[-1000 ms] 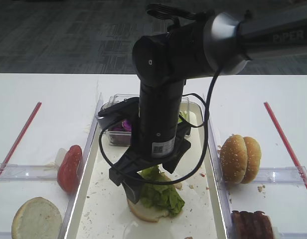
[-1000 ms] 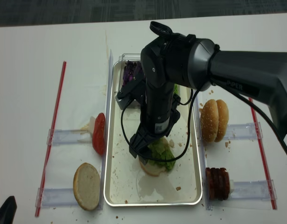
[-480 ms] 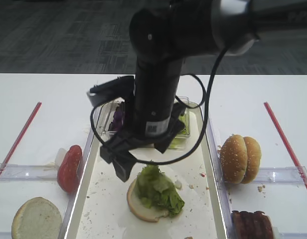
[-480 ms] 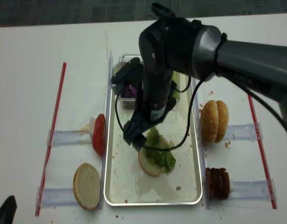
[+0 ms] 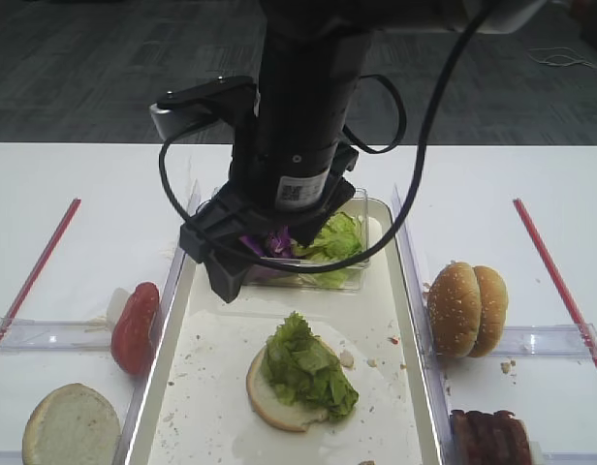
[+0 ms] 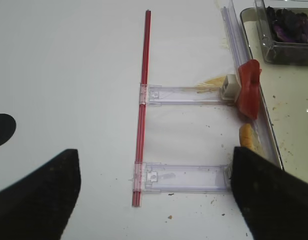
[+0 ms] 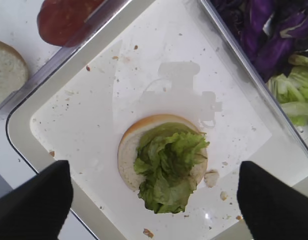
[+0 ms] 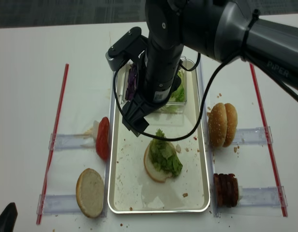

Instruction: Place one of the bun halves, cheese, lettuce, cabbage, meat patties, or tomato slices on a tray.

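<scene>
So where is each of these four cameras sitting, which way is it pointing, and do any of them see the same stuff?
Exterior high: in front of the table, looking down at the tray; shows the right arm and right gripper.
Realsense: overhead, looking almost straight down; shows the same arm.
Right wrist: on the right arm, facing down onto lettuce lying on a bun half; dark fingertips at the bottom corners.
Left wrist: above the table's left, facing the red rod and clear holders beside the tray; left gripper fingertips at the bottom corners.
Shared: the exterior high, the realsense and the right wrist see the lettuce-topped bun.
</scene>
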You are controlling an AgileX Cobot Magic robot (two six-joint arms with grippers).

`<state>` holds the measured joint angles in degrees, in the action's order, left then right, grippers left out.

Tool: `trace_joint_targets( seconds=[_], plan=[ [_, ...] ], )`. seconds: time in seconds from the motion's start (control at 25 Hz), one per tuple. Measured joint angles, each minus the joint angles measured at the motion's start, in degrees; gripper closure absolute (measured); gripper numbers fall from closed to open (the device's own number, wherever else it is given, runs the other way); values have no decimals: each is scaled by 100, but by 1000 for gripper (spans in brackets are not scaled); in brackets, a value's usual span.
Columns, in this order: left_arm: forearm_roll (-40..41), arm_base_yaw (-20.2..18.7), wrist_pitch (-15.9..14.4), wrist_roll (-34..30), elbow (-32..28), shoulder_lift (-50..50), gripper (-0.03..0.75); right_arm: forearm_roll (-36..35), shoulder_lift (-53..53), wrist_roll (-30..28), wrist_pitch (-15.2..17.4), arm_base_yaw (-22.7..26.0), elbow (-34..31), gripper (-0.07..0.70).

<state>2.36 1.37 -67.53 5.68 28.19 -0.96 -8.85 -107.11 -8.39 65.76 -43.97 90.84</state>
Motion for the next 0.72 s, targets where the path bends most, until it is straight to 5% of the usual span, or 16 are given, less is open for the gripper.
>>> trace_joint_targets(
  seconds=[0.32, 0.72],
  plan=[
    [0, 0, 0, 0, 0, 0, 116, 94, 0, 0, 0, 452, 0, -58],
    [0, 0, 0, 0, 0, 0, 116, 140, 0, 262, 154, 3203, 0, -58]
  ],
)
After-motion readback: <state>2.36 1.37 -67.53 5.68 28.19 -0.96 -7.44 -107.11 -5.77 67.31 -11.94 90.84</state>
